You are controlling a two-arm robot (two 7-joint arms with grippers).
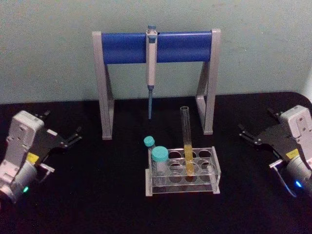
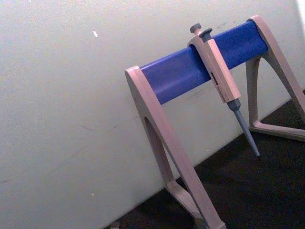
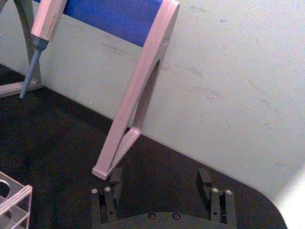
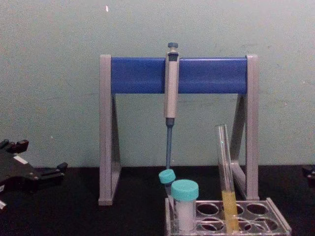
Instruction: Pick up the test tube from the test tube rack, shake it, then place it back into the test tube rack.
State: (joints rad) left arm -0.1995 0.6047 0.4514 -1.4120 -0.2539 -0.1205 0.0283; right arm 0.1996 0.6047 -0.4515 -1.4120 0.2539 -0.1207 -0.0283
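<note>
1. Nearest us sits the test tube rack (image 1: 181, 190) on the black surface (image 1: 97, 195); the test tube (image 1: 186, 141) stands almost straight up in a middle hole, so its yellow liquid cannot spill.
2. Our left claw (image 1: 62, 123) rests at 9 o'clock of the rack, open and empty.
3. Our right claw (image 1: 256, 124) rests at 3 o'clock, open too, well apart, pointing inward.
</note>
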